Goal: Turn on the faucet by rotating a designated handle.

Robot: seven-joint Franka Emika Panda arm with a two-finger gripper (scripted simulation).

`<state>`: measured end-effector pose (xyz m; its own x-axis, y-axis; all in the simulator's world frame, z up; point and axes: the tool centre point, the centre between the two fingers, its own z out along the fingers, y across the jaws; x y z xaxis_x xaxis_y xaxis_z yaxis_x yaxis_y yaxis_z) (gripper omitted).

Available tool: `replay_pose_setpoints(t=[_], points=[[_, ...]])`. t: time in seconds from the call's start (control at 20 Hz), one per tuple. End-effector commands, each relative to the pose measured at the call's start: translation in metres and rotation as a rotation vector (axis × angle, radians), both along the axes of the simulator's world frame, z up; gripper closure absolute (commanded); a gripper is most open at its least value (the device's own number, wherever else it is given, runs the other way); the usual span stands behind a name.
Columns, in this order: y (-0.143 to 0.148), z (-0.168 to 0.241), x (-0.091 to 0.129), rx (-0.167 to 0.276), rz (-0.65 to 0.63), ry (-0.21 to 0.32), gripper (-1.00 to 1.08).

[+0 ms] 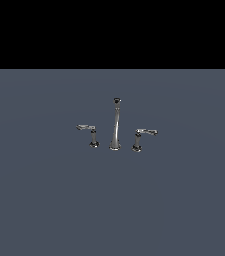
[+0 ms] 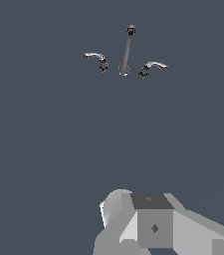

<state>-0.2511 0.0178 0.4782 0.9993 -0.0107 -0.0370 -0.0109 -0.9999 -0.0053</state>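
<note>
A small chrome faucet (image 1: 116,125) stands on the grey floor, its tall thin spout rising in the middle. The handle (image 1: 138,140) is the short post on the exterior view's right, with its flat lever pointing rightward. Its twin (image 1: 93,136) stands on the left with its lever pointing leftward. In the wrist view the faucet (image 2: 126,50) and the handle (image 2: 145,70) are small and far away. Only the grey blocky body of my gripper (image 2: 151,226) shows there, well apart from the faucet. Its fingers are not distinguishable. The exterior view does not show the arm.
A flat dark grey surface (image 1: 44,200) spreads around the faucet on all sides. A black band fills the top of the exterior view.
</note>
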Motion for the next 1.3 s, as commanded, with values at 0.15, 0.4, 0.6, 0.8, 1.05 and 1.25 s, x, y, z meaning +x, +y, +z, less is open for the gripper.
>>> replay_pose_setpoints(t=[0.15, 0.4, 0.6, 0.8, 1.05, 1.25], points=[[0.0, -0.001, 0.001, 0.0, -0.006, 0.0, 1.08], [0.003, -0.01, 0.008, -0.001, -0.043, 0.0, 1.08], [0.007, -0.023, 0.019, -0.001, -0.097, -0.001, 1.08], [0.011, -0.04, 0.034, -0.002, -0.173, -0.002, 1.08], [0.016, -0.07, 0.06, -0.004, -0.298, -0.003, 1.08], [0.017, -0.095, 0.083, -0.005, -0.407, -0.004, 1.08]])
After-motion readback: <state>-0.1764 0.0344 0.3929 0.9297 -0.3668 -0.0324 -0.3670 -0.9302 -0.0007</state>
